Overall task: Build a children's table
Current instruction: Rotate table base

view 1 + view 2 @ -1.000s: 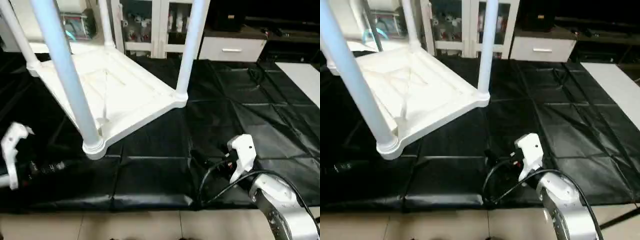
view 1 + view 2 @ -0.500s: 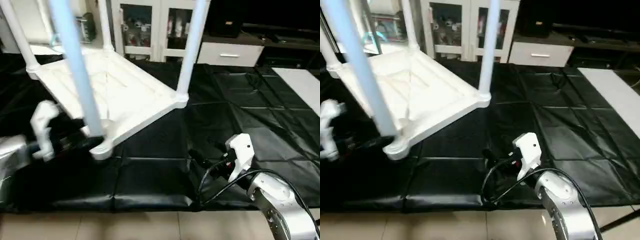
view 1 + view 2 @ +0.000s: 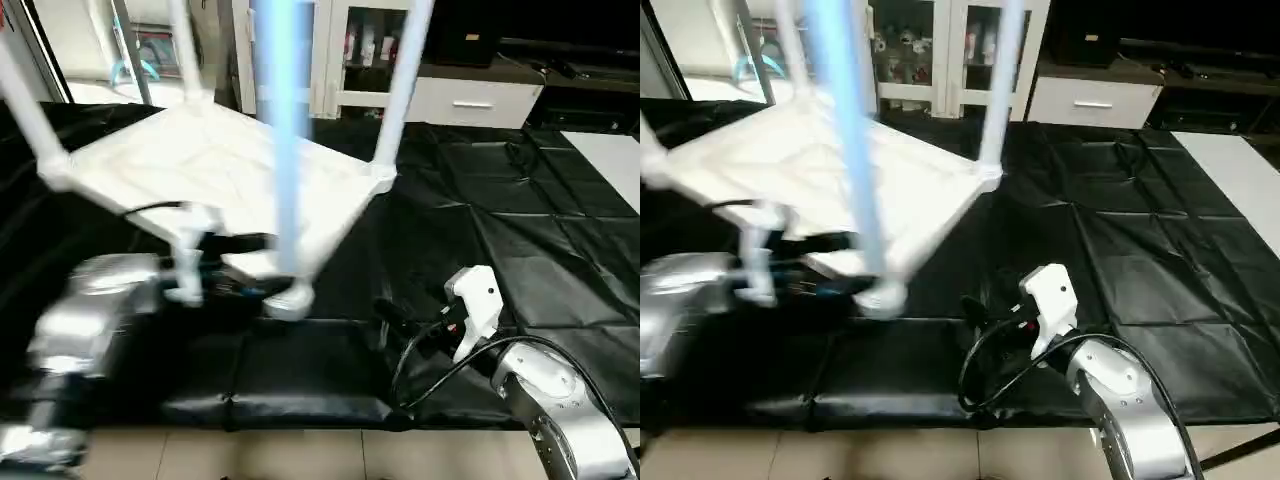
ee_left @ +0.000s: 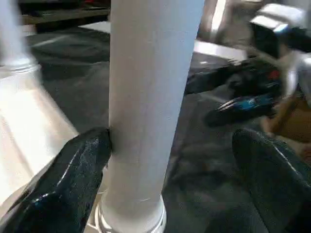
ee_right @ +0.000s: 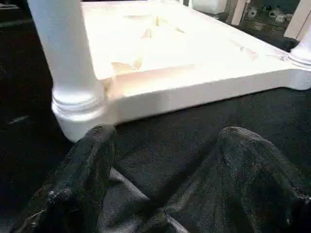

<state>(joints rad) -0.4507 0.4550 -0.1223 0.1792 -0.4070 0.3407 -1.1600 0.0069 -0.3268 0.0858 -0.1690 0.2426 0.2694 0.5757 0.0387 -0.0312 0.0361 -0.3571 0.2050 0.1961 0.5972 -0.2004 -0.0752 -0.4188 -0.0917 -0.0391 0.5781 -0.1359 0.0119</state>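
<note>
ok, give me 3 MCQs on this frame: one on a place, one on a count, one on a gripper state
1. Where does the table top lie?
A. upside down on the black mat
B. on a shelf
C. on bare tiles

2. How many legs stand in its corner sockets?
A. two
B. three
C. four

3. How does the left gripper stand at the nearest leg?
A. shut beside it
B. open, with the leg between its fingers
C. open, far from it

Key: 1 A, the head views show the ribbed underside facing up, with the mat around it. 2 C, a leg rises from each corner in the head views. 3 B, in the left wrist view one finger touches the leg and the other stands off it. The right gripper is open over the mat, short of the table.
</note>
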